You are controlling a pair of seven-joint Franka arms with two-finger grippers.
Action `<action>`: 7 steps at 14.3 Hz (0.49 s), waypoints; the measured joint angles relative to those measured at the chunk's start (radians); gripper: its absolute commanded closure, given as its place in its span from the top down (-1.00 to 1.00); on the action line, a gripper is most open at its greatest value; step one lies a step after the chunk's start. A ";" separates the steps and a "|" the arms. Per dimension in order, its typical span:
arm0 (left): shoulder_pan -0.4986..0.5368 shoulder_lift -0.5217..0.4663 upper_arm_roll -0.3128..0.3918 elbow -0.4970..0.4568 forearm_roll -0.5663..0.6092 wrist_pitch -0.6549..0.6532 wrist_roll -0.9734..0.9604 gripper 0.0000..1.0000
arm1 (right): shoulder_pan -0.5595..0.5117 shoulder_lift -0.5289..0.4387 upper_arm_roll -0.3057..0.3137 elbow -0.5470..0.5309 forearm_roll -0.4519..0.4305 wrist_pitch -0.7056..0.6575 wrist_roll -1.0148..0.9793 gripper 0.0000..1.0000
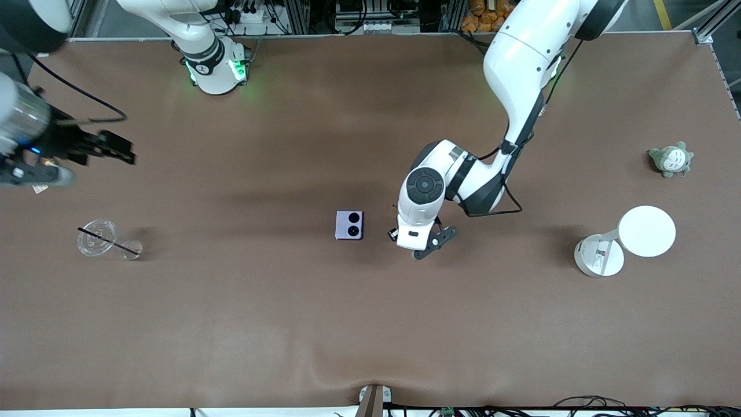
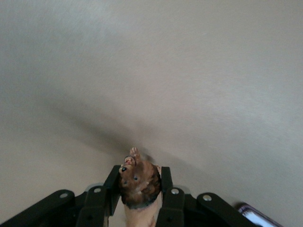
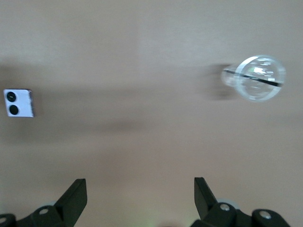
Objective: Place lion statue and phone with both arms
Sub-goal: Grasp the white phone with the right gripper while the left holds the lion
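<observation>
- The lion statue (image 2: 138, 183) is found clamped between the fingers (image 2: 166, 189) of the left gripper (image 2: 138, 189), which is held low over the middle of the table, just beside the phone (image 1: 349, 225) toward the left arm's end.
- The statue is judged small, light and rigid; its thin parts are judged breakable, so the present hold across the body is considered the proper one.
- The phone is seen lying flat on the table (image 1: 370, 324) near its middle, camera circles up, touched by neither gripper.
- The phone is judged stiff, smooth and likely slippery; it is best taken across two opposite edges, since little height is offered to the fingers.
- The right gripper (image 3: 140, 198) is held with its fingers wide apart and nothing between them, above the right arm's end of the table, where the arm is moving.
- The surface is a brown mat, plain and slightly rippled near the front camera.
- A clear glass with a black stirrer (image 1: 97, 236), a white lamp (image 1: 628, 240) and a grey-green plush (image 1: 670, 159) are noted well apart from the work.
</observation>
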 measured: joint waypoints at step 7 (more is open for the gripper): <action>0.124 -0.149 0.006 0.006 0.000 -0.234 0.418 -1.00 | 0.205 0.316 0.006 0.019 0.048 0.282 0.268 1.00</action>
